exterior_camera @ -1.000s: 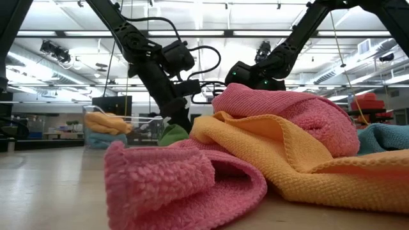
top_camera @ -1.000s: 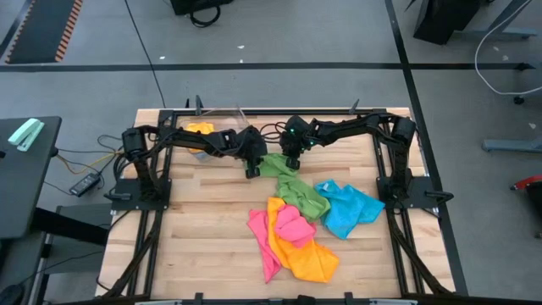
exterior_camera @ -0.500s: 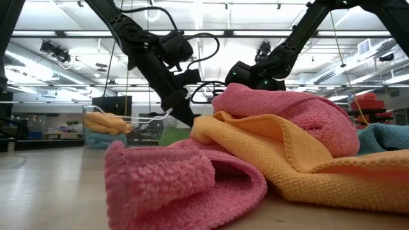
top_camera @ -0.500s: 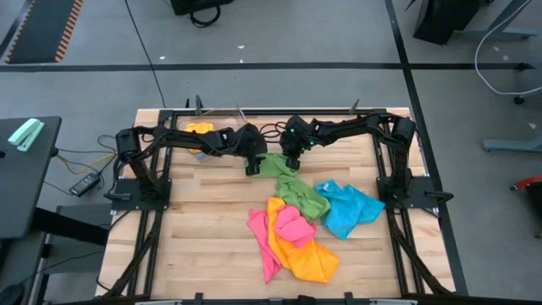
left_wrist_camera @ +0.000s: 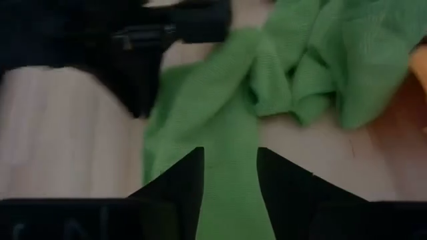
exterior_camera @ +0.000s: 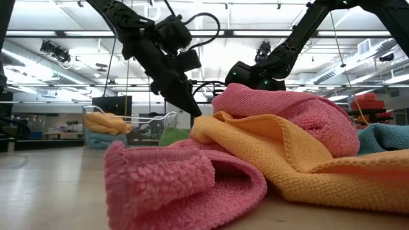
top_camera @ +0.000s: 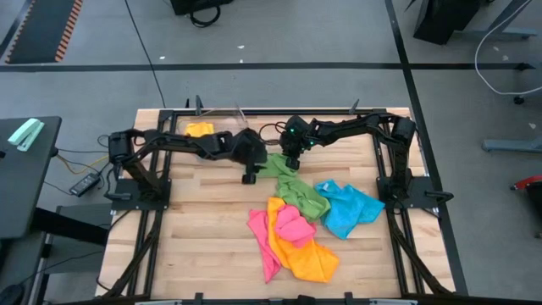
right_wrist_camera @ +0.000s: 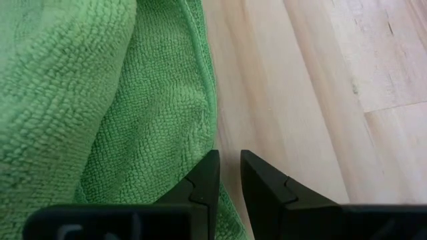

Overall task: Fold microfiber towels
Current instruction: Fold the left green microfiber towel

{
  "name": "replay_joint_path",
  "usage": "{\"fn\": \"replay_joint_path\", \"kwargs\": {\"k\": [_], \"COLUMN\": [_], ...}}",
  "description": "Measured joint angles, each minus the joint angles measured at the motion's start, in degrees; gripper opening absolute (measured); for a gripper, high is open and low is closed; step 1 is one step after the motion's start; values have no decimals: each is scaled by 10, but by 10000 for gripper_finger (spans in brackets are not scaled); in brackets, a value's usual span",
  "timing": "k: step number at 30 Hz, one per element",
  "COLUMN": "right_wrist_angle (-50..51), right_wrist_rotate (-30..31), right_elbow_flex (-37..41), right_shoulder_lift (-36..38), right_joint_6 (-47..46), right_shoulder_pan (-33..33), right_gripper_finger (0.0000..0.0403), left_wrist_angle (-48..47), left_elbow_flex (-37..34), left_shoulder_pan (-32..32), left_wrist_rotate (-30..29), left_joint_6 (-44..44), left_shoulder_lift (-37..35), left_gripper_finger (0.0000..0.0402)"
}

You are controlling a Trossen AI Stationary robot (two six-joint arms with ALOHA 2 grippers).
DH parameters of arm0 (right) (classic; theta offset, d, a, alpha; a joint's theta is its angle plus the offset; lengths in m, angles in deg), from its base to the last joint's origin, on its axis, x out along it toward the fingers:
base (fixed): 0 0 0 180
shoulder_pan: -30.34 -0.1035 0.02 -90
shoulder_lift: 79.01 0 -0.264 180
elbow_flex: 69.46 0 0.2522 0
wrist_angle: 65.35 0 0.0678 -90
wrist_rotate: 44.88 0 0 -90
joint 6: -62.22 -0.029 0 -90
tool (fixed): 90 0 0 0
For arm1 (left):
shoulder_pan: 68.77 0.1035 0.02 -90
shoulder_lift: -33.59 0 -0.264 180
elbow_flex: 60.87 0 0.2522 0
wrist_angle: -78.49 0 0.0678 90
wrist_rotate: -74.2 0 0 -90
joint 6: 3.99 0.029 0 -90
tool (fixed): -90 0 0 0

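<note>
1. Two grippers work on the green towel [top_camera: 294, 188], which lies stretched on the table [top_camera: 203, 237] from the far middle toward the heap of pink towel [top_camera: 288, 227], orange towel [top_camera: 306, 256] and blue towel [top_camera: 349, 207] at its near end.
2. Left gripper [left_wrist_camera: 230, 175] has its fingers parted with a strip of green cloth lying well below them, not yet pinched. Closing from here, I judge, could catch only a thin fold that slips out when pulled.
3. Right gripper [right_wrist_camera: 227, 175] has its fingers nearly together on the towel's far edge; whether cloth is truly clamped I cannot tell. A weak grip there would let that corner drop.
4. Green towel's near end touches the heap, so dragging it might pull the other towels along.
5. Clear bin [top_camera: 212, 119], beyond the green towel, already holds an orange cloth.
</note>
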Motion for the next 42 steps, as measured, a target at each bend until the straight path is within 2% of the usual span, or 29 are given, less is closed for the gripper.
{"fn": "replay_joint_path", "kwargs": {"k": [7, 12, 16, 28, 36, 38, 42], "right_wrist_angle": [-1, -1, -1, 14, 50, 44, -3], "right_wrist_rotate": [0, 0, 0, -19, 0, -18, -105], "right_elbow_flex": [0, 0, 0, 1, 1, 1, 9], "right_shoulder_lift": [0, 0, 0, 24, 99, 118, 128], "right_joint_6": [-1, -4, -5, -18, -14, -12, -4], "right_shoulder_pan": [0, 0, 0, -1, 1, -3, -20], "right_gripper_finger": [69, 69, 69, 69, 69, 69, 69], "left_wrist_angle": [7, 23, 33, 43, 41, 38, 33], "left_elbow_flex": [0, 0, 0, 0, 0, 0, 0], "left_shoulder_pan": [-7, -2, -2, 4, 4, 4, 4], "left_wrist_rotate": [-14, -95, -127, -138, -139, -139, -139], "left_joint_6": [-12, -39, -42, -61, -64, -65, -66], "left_shoulder_lift": [53, 77, 78, 91, 91, 91, 91], "left_gripper_finger": [122, 111, 112, 107, 107, 107, 107]}}
